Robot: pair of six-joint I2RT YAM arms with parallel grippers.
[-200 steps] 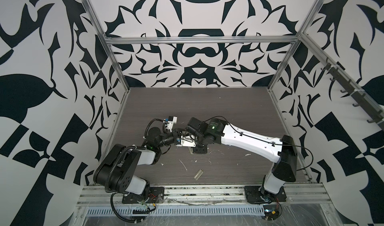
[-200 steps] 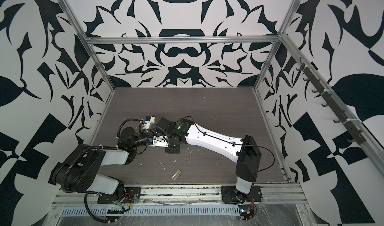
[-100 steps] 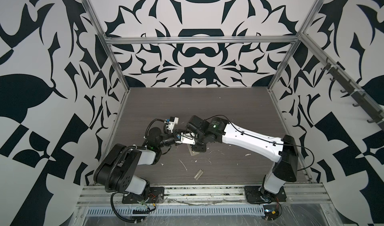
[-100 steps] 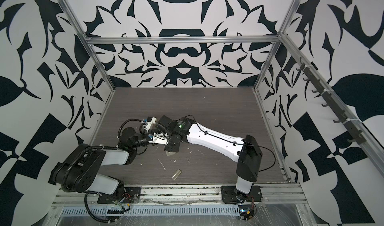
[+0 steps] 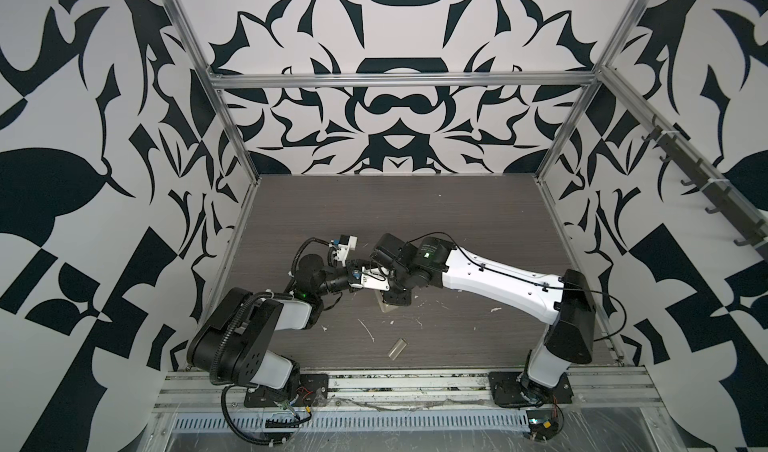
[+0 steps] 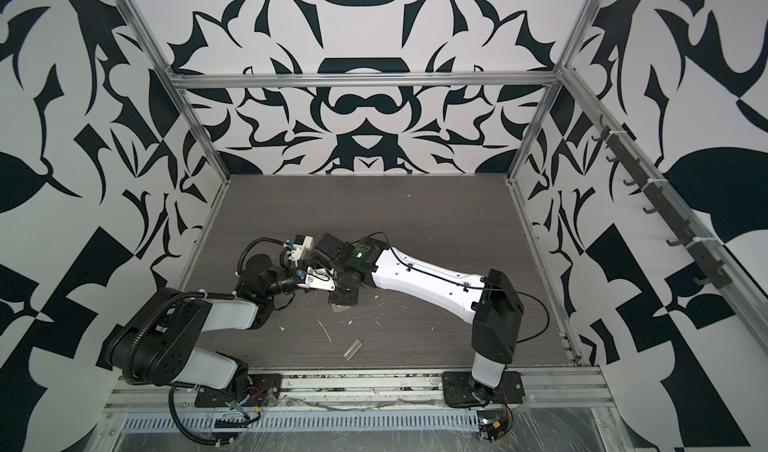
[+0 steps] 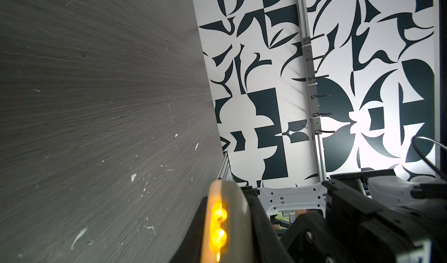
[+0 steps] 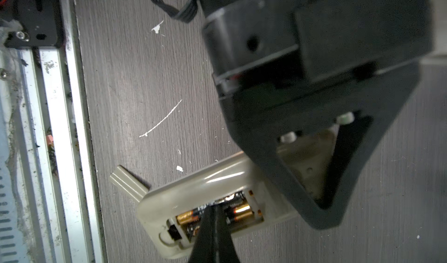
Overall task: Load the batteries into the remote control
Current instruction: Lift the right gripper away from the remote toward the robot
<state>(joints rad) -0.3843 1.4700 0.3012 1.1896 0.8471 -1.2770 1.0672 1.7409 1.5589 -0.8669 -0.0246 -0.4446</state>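
Left gripper (image 7: 226, 215) pinches the remote control (image 8: 193, 191), beige back up, near the middle of the table (image 5: 457, 221). Right gripper (image 8: 214, 213), fingers pressed together, reaches in from 3 o'clock, tip touching the batteries (image 8: 238, 211) in the recess; their print is unreadably blurred. Loose cover (image 5: 397, 349) lies at 6 o'clock.

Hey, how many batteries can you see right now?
2. A first battery and a second battery lie side by side in the remote control's open recess, both partly covered by the shut right fingers; none shows elsewhere.
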